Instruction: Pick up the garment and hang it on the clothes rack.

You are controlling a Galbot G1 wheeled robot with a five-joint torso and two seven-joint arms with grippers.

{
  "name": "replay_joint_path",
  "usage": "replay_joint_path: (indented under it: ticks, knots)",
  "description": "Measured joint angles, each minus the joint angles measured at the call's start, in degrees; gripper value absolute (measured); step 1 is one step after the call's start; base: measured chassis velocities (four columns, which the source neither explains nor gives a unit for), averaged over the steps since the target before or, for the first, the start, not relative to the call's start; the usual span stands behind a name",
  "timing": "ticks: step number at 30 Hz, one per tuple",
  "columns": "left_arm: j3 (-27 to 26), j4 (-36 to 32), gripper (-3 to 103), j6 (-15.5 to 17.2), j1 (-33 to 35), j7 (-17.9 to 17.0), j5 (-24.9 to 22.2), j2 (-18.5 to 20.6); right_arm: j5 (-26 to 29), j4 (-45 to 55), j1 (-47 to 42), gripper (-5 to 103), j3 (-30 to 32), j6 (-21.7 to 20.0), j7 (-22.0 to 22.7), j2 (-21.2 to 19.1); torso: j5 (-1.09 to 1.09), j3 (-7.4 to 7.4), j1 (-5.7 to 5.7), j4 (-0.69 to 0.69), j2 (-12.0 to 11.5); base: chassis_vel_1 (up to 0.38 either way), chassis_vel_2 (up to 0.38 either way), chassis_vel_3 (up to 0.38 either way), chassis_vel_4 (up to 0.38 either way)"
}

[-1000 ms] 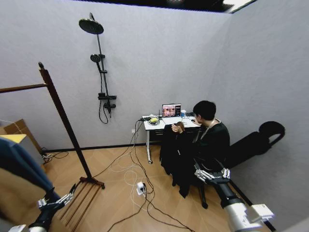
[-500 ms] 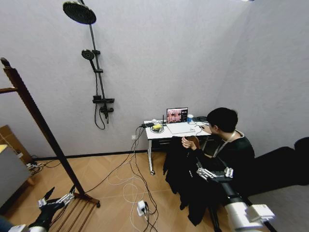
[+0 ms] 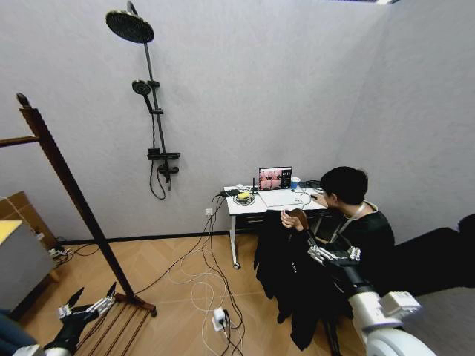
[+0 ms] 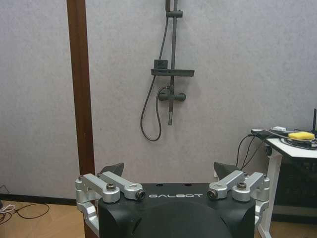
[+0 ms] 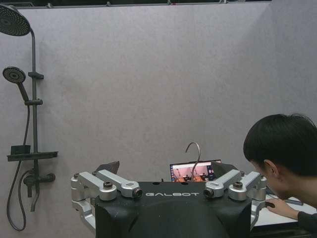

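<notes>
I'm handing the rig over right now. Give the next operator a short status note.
Left gripper: jaws open, low beside the clothes rack base, holding nothing.
Right gripper: jaws open, stretched toward the garment, not gripping it.
The garment hangs on its hanger, hook up, in front of the desk beside the seated person.
Done: approach to the garment.
Left: grasp it, carry it over, hang it on the rack's rail.

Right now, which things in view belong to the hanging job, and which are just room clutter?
Job:
garment, black, on a hanger
clothes rack
right gripper, open, by the garment
left gripper, open, low near the rack's foot

Lying about:
shower fixture
desk with laptop
floor cables
</notes>
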Motion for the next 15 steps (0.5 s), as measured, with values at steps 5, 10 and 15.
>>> replay_joint_path:
  ticks: [5, 10, 15]
  knots:
    - [0.00, 0.00, 100, 0.00, 0.00, 0.00, 0.00, 0.00, 0.48, -2.51, 2.38, 100, 0.45, -1.03, 0.80, -0.91, 0.01, 0.00, 0.00, 0.00, 0.00, -0.006, 0.006, 0.010, 0.000]
    - [0.00, 0.00, 100, 0.00, 0.01, 0.00, 0.00, 0.00, 2.21, -6.84, 6.63, 100, 1.47, -2.67, 1.43, -4.37, 0.00, 0.00, -0.02, -0.01, 0.01, 0.000, 0.000, 0.000, 0.000]
    - [-0.01, 0.00, 100, 0.00, 0.01, 0.00, 0.00, 0.00, 3.80, -12.87, 11.84, 100, 1.77, -3.66, 1.57, -8.21, 0.00, 0.00, -0.02, 0.00, 0.00, 0.000, 0.000, 0.000, 0.000]
